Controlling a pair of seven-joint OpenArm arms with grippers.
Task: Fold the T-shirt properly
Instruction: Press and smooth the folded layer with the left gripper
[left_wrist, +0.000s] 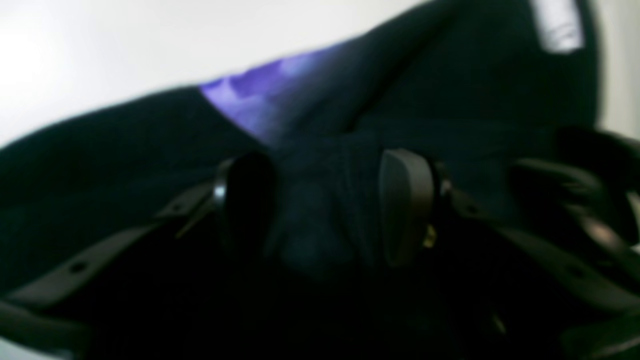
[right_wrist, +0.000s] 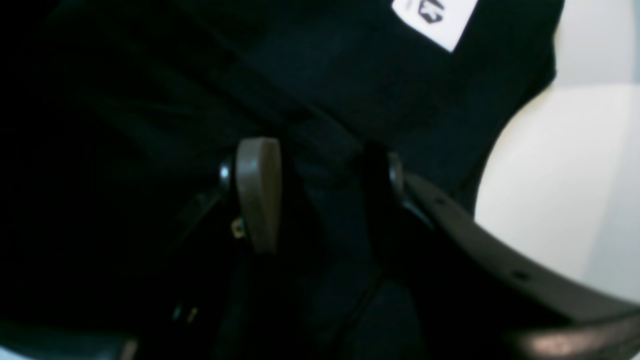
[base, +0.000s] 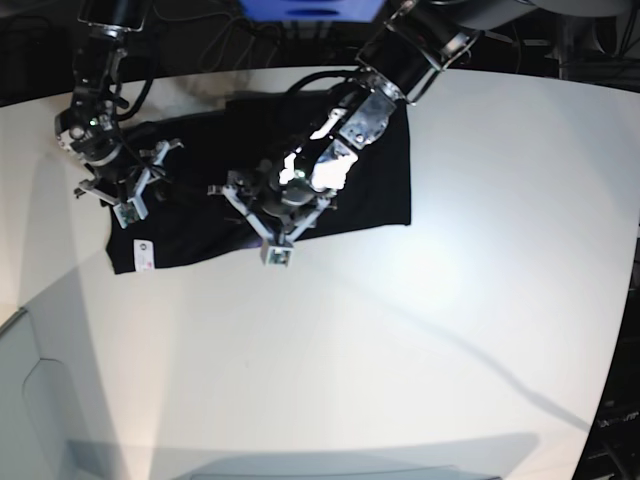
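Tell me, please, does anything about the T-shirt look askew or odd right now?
The T-shirt lies skewed on the table: wider on the camera's right, with a white tag showing at its narrow lower-left corner. No damage visible.

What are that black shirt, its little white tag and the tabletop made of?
The T-shirt looks like soft matte black cloth: it wrinkles and bunches around the grippers. The tag seems a smooth white printed label, woven or paper I cannot tell. The table looks like a hard, smooth white surface with a slight sheen, perhaps laminate.

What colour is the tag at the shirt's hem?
White small tag with dark print; right wrist view.
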